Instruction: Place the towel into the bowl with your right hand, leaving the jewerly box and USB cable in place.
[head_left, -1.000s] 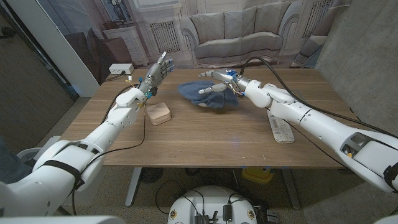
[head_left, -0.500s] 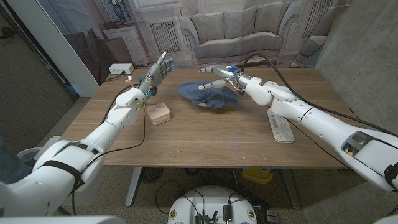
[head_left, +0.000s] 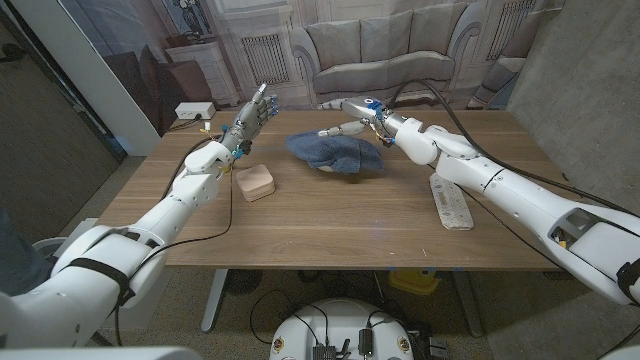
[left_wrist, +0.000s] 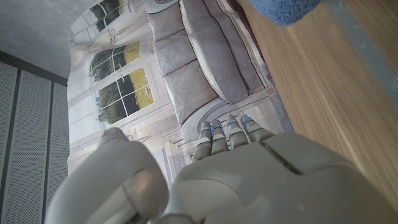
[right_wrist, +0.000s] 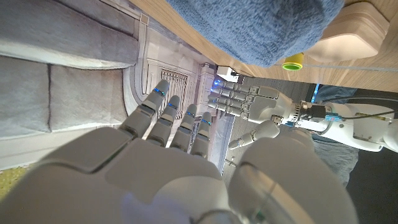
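Covering bowl: soft blue towel (head_left: 335, 153) (crumpled) | right robot hand (head_left: 352, 117) spread, empty

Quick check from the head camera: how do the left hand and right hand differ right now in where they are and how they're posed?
The left hand is raised above the table's left side, behind the jewelry box, fingers pointing up; the right hand reaches sideways, hovering at the far edge of the blue towel. The left hand is well clear of the towel; the right hand is right next to it. Both are open, holding nothing.

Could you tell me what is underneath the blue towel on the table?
A light bowl edge peeks out beneath the blue towel, which is draped over it. The bowl's inside is covered.
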